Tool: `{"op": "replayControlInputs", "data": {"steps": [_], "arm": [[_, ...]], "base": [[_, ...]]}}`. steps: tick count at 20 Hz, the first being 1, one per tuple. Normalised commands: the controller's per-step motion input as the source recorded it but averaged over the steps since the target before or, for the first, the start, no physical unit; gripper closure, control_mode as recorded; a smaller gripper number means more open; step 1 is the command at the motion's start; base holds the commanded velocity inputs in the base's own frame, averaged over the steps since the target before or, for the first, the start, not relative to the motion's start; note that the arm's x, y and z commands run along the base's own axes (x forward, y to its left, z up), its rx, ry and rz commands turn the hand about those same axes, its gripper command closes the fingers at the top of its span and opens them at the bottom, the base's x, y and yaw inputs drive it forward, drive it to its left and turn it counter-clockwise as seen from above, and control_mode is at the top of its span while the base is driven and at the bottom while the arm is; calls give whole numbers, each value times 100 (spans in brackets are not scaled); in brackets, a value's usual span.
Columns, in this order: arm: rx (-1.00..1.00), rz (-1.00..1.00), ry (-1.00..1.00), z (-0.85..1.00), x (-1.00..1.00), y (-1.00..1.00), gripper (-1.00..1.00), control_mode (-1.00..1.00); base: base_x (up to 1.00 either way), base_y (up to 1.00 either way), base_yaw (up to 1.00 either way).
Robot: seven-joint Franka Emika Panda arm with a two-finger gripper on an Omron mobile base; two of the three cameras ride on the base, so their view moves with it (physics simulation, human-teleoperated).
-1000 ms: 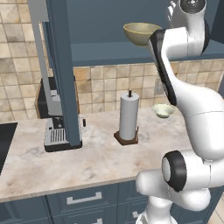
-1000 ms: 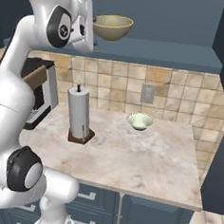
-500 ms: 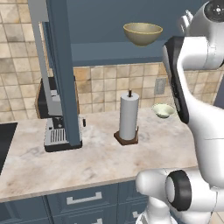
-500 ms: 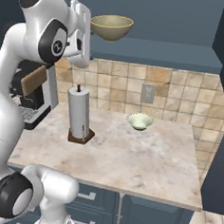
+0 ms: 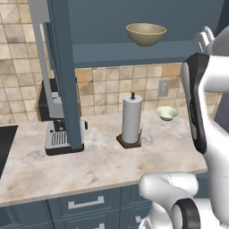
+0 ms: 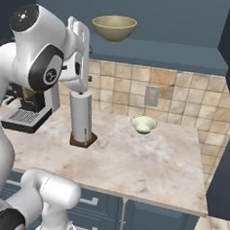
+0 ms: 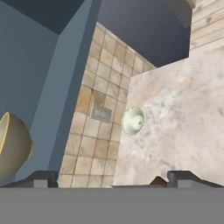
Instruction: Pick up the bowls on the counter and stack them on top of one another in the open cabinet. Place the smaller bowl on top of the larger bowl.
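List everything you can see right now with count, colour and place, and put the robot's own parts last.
larger bowl: 1, tan-yellow, on the cabinet shelf.
smaller bowl: 1, pale greenish-white, on the counter near the tiled wall.
paper towel roll: 1, white on a dark brown base, upright mid-counter.
coffee machine: 1, dark and silver, at the counter's left, partly behind the cabinet side panel.
wall outlet: 1, grey, on the beige tiles above the smaller bowl.
cabinet: 1, dark blue-grey, above the counter.
counter: 1, beige marbled, drawers beneath.
drawers: several, blue-grey with metal handles.
pincer: 1, dark tips, open, empty, raised near shelf height.
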Motion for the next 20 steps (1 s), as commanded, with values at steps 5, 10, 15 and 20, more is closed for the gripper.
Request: {"op": "replayControlInputs", "data": {"steps": [5, 10, 15, 20], "arm": [[0, 4, 1, -36, -52, -10, -100, -100], [0, 5, 0, -38, -40, -7, -100, -100], [-1, 3, 0, -50, -16, -5, -100, -100], [1, 3, 0, -52, 5, -6, -100, -100]], "base": [[0, 0, 0], [0, 0, 0], [0, 0, 0], [0, 0, 0]]}}
